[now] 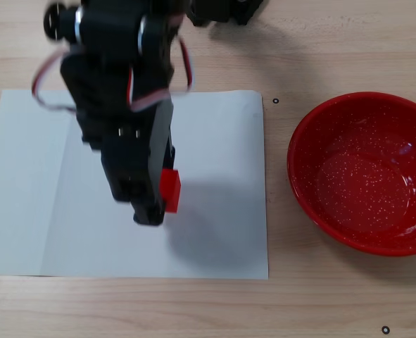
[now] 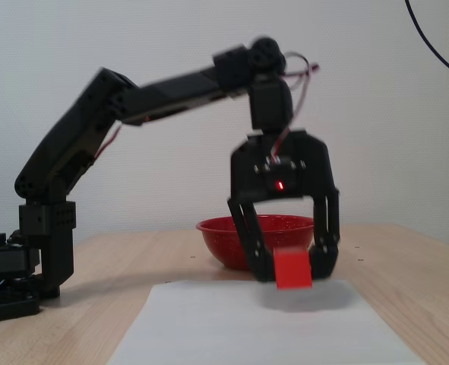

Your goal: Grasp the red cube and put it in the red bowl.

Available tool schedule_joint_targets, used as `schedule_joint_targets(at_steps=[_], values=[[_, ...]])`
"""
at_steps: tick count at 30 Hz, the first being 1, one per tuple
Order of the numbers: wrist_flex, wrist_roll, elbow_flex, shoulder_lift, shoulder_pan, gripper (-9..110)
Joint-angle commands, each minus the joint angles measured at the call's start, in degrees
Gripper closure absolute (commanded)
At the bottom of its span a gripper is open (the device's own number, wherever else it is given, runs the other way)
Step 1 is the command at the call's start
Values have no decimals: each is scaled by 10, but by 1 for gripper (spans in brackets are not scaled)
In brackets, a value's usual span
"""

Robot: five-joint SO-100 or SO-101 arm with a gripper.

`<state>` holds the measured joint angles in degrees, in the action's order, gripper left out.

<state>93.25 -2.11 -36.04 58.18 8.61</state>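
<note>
The red cube [image 1: 169,190] sits between the fingers of my black gripper [image 1: 158,203] over the white paper. In a fixed view from the side, the gripper [image 2: 292,275] is shut on the cube [image 2: 292,268] and appears to hold it just above the sheet, with a shadow below. The arm covers most of the cube from above. The red bowl [image 1: 299,134], glossy with white speckles inside, stands empty on the wood to the right of the paper. From the side, the bowl [image 2: 220,234] shows behind the gripper.
The white paper sheet [image 1: 222,239] lies on the wooden table [image 1: 320,296]; it also shows in the side view [image 2: 209,327]. The arm's base [image 2: 11,274] stands at the left there. Small black marks [image 1: 275,101] dot the wood.
</note>
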Motion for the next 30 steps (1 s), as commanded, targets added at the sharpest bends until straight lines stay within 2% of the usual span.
schedule_joint_targets(at_steps=[1,12,30], values=[[-18,15,-4,151,-1,101],[-40,23,-171,296,-23,101],[-91,-12,-128,327,-180,101]])
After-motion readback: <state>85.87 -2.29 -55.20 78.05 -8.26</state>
